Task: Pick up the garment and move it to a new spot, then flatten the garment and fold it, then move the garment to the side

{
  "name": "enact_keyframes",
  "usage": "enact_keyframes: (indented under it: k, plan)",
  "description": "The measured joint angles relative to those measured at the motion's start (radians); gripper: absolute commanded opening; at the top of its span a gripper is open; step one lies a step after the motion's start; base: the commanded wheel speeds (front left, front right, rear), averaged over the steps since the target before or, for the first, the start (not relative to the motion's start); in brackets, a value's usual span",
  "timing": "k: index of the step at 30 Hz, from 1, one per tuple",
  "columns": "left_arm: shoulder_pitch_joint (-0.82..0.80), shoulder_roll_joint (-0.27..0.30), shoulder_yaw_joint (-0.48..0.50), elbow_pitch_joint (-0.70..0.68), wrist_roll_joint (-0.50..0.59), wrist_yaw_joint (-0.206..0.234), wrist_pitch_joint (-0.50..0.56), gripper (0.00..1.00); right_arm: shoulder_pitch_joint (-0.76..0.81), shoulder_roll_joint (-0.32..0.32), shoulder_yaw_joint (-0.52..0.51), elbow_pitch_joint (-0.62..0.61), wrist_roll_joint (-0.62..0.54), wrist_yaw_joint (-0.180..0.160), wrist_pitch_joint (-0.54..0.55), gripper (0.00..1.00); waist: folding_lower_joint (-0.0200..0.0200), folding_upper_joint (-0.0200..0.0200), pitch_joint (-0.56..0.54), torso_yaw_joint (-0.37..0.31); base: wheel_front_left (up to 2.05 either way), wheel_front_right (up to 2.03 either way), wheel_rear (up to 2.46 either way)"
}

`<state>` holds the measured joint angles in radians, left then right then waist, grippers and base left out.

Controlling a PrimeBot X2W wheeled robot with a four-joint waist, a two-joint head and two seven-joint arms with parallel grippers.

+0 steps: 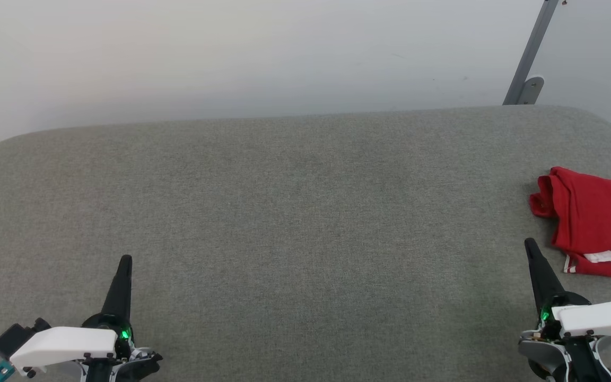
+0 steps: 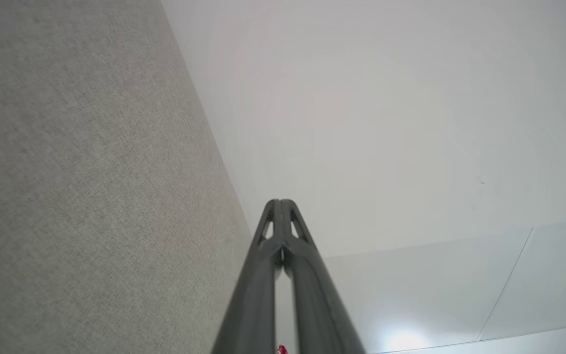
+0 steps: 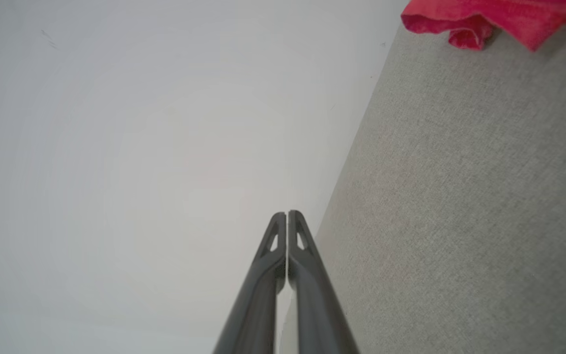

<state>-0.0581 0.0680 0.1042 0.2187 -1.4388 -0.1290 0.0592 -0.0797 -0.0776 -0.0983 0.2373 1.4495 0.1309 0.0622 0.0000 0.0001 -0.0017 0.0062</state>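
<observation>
Grey padded surface, garment lying at its far right edge.
The left gripper sits low on the left, fingers pressed together on nothing. The right gripper is pinched closed and empty too, near the red, loosely folded garment but apart from it. White trim shows along the garment's near side.

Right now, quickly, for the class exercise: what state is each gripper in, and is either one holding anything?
Left gripper: shut, fingers together, holding nothing.
Right gripper: shut, holding nothing; the garment lies apart from it.
</observation>
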Motion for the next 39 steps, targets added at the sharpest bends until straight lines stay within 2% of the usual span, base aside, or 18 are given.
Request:
enact_keyframes:
  k: [28, 39]
  plan:
    - [-0.044, -0.015, 0.005, 0.027, -0.173, 0.0, 0.051, 0.0, -0.024, 0.027, -0.016, 0.006, 0.156, 0.0, 0.053, 0.0, 0.0, 0.0, 0.005, -0.006, 0.0, 0.0, 0.0]
    - [-0.045, -0.015, 0.006, 0.028, -0.175, 0.0, 0.052, 0.0, -0.025, 0.028, -0.018, 0.007, 0.161, 0.0, 0.053, 0.0, 0.0, 0.0, 0.005, -0.006, 0.0, 0.0, 0.0]
